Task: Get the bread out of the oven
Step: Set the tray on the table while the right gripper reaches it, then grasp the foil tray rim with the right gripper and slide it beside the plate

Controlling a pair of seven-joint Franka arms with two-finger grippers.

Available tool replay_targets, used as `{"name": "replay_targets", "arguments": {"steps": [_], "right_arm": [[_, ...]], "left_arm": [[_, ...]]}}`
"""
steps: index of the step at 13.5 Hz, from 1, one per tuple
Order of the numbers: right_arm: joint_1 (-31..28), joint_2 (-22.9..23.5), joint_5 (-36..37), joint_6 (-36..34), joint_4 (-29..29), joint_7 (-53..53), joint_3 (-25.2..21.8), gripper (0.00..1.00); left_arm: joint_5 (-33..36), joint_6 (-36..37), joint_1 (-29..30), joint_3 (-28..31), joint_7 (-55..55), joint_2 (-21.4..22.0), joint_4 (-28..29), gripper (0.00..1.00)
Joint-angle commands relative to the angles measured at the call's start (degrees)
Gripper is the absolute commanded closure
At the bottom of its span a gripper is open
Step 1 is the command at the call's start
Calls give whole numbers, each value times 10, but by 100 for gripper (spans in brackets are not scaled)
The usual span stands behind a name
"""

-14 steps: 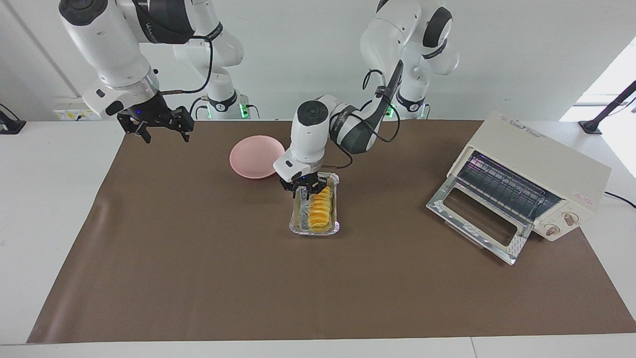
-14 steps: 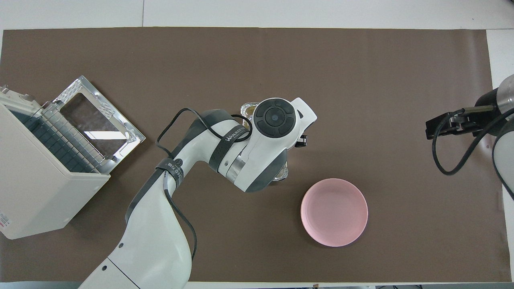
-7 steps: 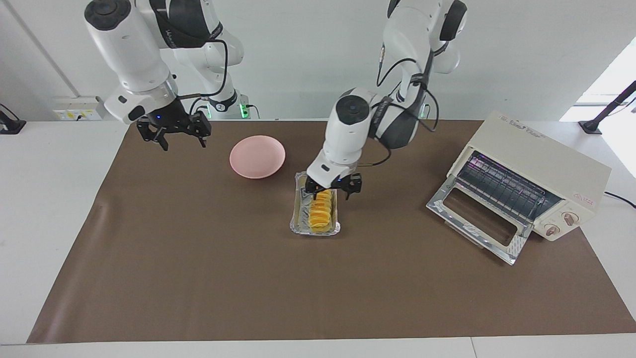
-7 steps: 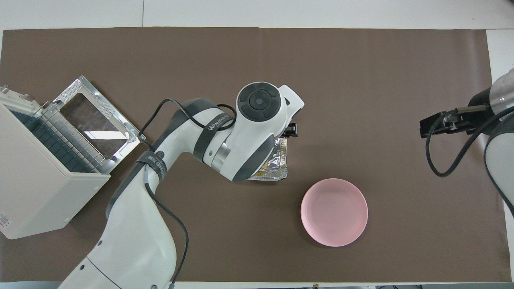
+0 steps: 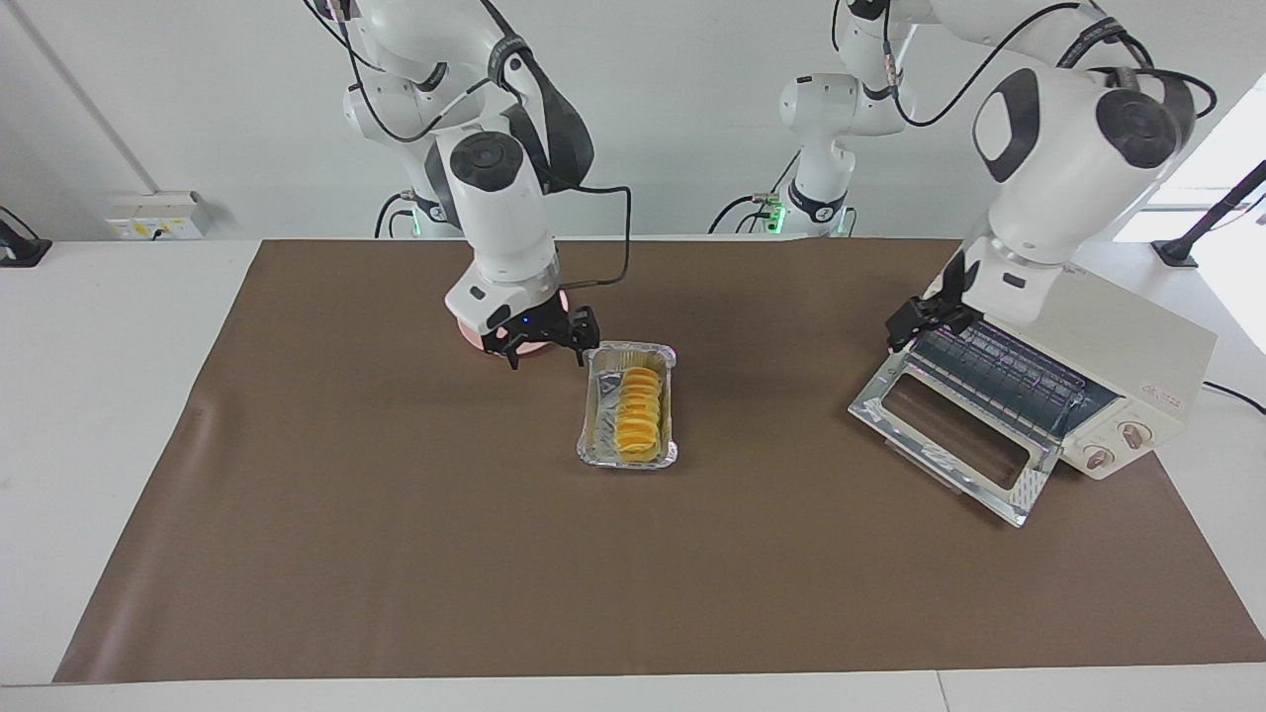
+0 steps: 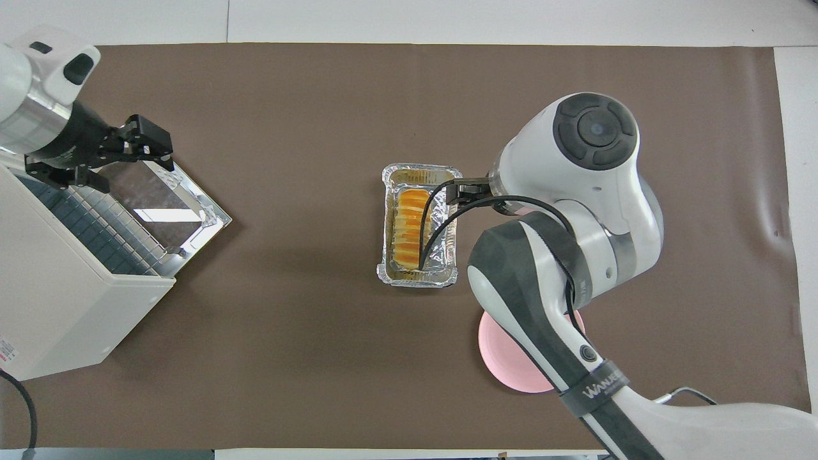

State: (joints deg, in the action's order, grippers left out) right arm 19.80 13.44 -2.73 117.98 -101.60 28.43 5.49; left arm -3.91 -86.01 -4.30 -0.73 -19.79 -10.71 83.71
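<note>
Facing view. Right pincer (image 5: 543, 346): jaws wide, empty, over the tray rim; bread (image 5: 638, 413) at its 4 o'clock, apart. Left pincer (image 5: 930, 318): jaws spread, empty, over the top edge of the oven (image 5: 1073, 336) mouth. Door down.

Overhead view. Right pincer (image 6: 466, 189) over the tray (image 6: 447, 252) rim, bread (image 6: 410, 227) at its 8 o'clock. Left pincer (image 6: 102, 150) over the oven (image 6: 57, 306) door. Count: bread 1, tray 1, plate (image 6: 505, 367) 1, oven 1, all on the desk (image 6: 319, 358); pincers 2, both above it.

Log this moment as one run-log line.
golden ridged bread: in silver foil tray, outside cream oven | left gripper: open, over oven door | right gripper: open, beside tray
</note>
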Motion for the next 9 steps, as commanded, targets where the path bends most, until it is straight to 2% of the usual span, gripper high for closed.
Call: {"name": "replay_targets", "arguments": {"steps": [1,3,6,8,9], "right_arm": [[3,10,-19,61,-51,42,-1,0],[8,29,-51,80,-58,46,-1,0],[26,37,-52,122,-88,89,-1,1],[26,35,-52,124,-107,89,0,11],[26,35,-53,124,-113,90,0,21]], "left_arm": [[13,62,32,-8,62,62,47,0],[14,59,32,-8,78,100,94,0],[25,66,30,-8,97,113,110,0],[25,59,26,-8,99,117,109,0],[25,49,26,-8,102,112,99,0]]}}
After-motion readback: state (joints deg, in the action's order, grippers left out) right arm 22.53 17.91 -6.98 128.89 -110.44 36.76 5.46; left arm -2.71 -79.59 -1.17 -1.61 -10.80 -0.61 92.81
